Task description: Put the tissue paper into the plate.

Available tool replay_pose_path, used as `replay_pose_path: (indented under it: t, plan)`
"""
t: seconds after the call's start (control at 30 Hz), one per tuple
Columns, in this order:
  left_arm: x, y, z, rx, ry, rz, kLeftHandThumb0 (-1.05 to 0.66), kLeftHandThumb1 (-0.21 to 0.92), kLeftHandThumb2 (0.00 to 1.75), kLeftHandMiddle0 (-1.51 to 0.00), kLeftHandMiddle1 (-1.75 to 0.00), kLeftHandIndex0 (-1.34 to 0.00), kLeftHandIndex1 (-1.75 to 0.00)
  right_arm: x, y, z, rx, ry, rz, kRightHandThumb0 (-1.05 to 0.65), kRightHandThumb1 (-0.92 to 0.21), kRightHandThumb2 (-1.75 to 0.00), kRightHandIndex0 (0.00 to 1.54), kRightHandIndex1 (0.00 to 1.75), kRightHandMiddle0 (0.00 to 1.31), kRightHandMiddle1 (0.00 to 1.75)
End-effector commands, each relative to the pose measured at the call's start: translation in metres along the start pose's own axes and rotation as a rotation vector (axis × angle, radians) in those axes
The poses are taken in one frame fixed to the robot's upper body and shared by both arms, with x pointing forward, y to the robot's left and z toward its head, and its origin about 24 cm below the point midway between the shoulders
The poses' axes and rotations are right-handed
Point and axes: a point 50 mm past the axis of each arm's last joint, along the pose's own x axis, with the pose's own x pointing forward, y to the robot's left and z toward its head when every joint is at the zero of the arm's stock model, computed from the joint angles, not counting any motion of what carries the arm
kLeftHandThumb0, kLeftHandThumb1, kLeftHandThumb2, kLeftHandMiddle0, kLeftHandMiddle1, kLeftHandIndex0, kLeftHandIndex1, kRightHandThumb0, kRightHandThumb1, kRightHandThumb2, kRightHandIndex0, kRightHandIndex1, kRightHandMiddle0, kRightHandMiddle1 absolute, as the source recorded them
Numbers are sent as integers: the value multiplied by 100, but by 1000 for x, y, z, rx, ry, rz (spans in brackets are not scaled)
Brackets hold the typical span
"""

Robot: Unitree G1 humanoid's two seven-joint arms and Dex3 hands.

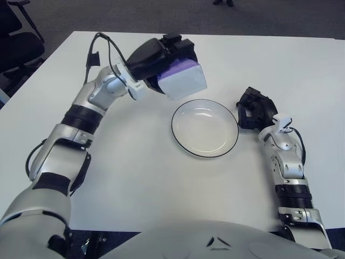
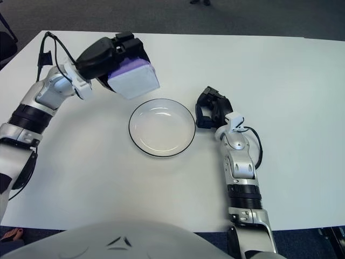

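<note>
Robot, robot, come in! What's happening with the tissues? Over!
Left hand shut on tissue pack, held up by the plate's far-left rim. Plate holds nothing yet. Right hand idle, right of plate. Nothing in the way.

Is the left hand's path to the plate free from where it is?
Probably yes: the left hand holds the tissue pack just beyond the plate's far-left rim, nothing between them; the right hand shows right of the plate.
</note>
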Motion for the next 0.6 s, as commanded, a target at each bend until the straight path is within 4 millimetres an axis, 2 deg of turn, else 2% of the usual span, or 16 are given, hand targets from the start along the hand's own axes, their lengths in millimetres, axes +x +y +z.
replay_pose_path:
  t: [0.0, 0.3, 0.4, 0.57]
  plan:
    - [1, -1, 10, -23, -52, -19, 0, 0, 166, -87, -168, -62, -175, -33, 6, -70, 65, 316, -3, -48, -31, -133, 119, 175, 62, 175]
    - [1, -12, 24, -48, -90, -209, 0, -1, 167, -88, -167, -63, -175, -32, 6, -72, 76, 321, -5, -48, -30, -133, 120, 175, 62, 175]
    - [-3, -22, 30, -64, -69, -269, 0, 0, 166, -88, -166, -63, -175, -31, 6, -73, 90, 323, 0, -49, -30, -133, 120, 175, 62, 175]
    - [-4, -27, 34, -44, -57, -319, 0, 2, 163, -86, -166, -61, -175, -30, 6, -74, 103, 329, 1, -49, -30, -133, 116, 175, 62, 175]
